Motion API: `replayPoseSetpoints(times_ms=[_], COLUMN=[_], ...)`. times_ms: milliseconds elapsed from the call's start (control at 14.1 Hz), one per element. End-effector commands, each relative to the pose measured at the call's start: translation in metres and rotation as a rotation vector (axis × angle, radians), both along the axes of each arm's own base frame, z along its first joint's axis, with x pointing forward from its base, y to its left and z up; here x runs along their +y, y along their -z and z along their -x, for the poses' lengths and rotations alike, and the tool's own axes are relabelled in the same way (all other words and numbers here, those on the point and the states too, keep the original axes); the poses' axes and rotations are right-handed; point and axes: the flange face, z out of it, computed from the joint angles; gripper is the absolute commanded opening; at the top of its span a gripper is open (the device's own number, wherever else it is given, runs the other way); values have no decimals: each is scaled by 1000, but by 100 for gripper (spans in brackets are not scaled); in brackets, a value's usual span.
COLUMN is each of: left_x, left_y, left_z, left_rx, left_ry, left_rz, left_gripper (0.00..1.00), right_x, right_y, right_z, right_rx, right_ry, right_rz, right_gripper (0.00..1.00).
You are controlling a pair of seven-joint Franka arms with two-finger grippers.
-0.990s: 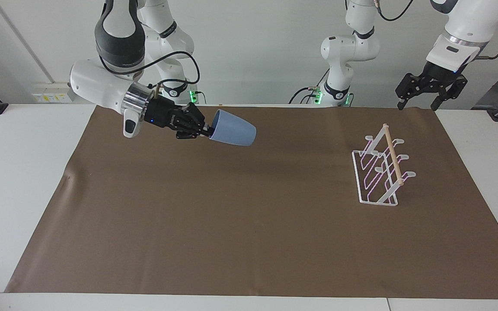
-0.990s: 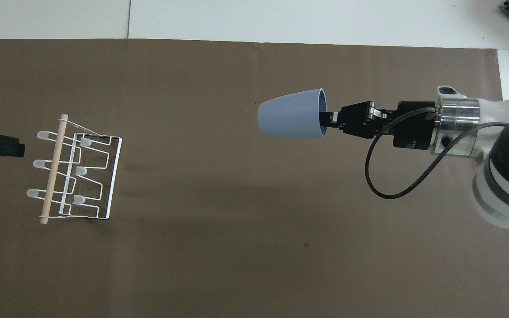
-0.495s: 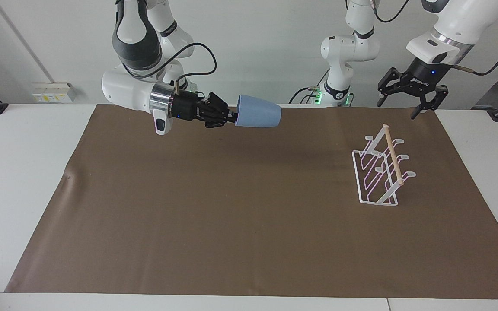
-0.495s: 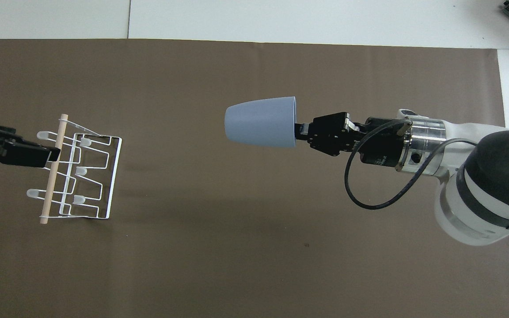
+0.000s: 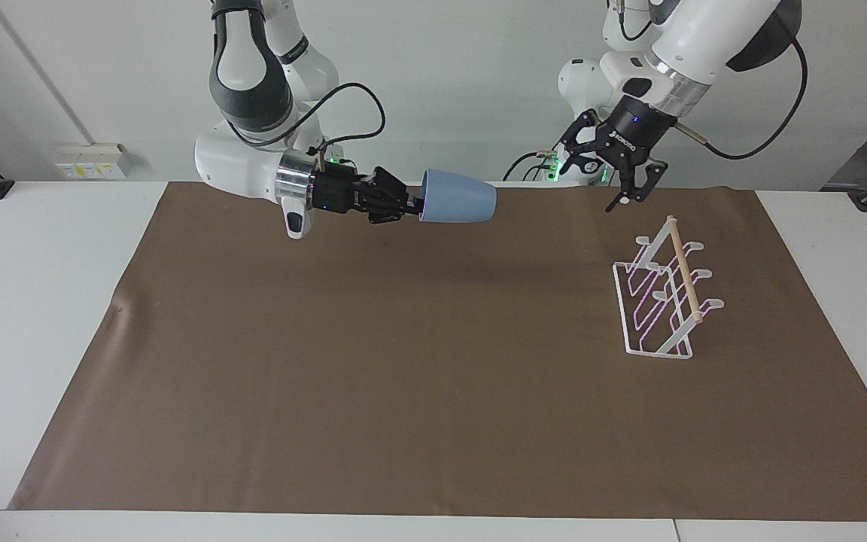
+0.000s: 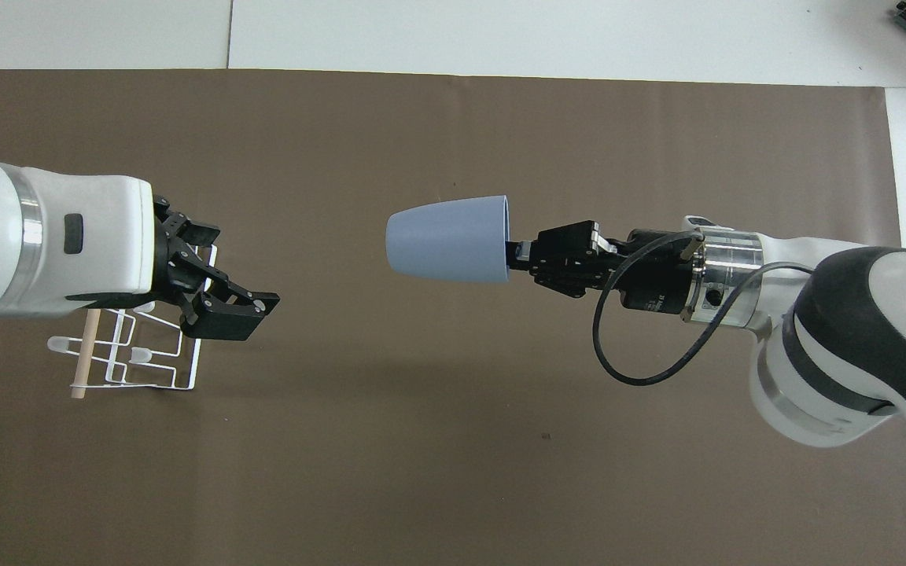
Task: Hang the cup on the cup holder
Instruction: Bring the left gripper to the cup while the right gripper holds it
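From my station I see a white surface [image 5: 34,286] covered by a wide brown mat [image 5: 433,376], with a pale wall above it and a socket strip [image 5: 91,160] at the wall on the right arm's end.

The right arm comes down from above, only its wrist and pincer nearly horizontal, a black cable looping off its wrist. The right pincer [image 5: 412,207] [image 6: 517,253] points sideways toward the left arm's end of the surface and is clamped on the rim of the cup [image 5: 457,205] [image 6: 448,239]. I read the cup as lying on its side in the air over the mat, its mouth at the pincer and its narrower base pointing away from it.

The left arm comes down at an angle from above. The left pincer [image 5: 633,190] [image 6: 221,303] hangs in the air with its fingers spread apart and nothing between them, aimed down and toward the cup. There is a clear gap between it and the cup.

The cup holder [image 5: 663,297] [image 6: 146,358] stands on the mat toward the left arm's end, wooden dowel on top, its prongs bare. The cup is well apart from it
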Motion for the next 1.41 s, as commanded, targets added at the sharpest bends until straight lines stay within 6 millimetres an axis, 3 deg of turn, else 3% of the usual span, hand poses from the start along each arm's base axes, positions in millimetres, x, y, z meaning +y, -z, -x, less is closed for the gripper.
replayPoseSetpoints(times_ms=[0, 424, 707, 1061, 1203, 1344], left_x=[-24, -63, -88, -111, -133, -137], left_y=[-5, -10, -15, -17, -7, 1], left_z=[13, 13, 22, 8, 8, 5], left_rx=[-86, -280, -318, -327, -325, -313], left_ry=[132, 345, 372, 406, 426, 426], left_rz=[34, 48, 71, 55, 50, 45], left_gripper=[100, 100, 100, 100, 100, 100], right_x=[-2, -3, -3, -3, -3, -3], right_y=[-5, -3, -2, -2, -2, -3], right_z=[9, 10, 10, 10, 10, 11], right_rx=[16, 18, 20, 20, 18, 16], right_ry=[29, 33, 32, 32, 32, 30], right_rz=[-17, -14, -15, -15, -15, -15], right_gripper=[0, 0, 0, 0, 0, 0])
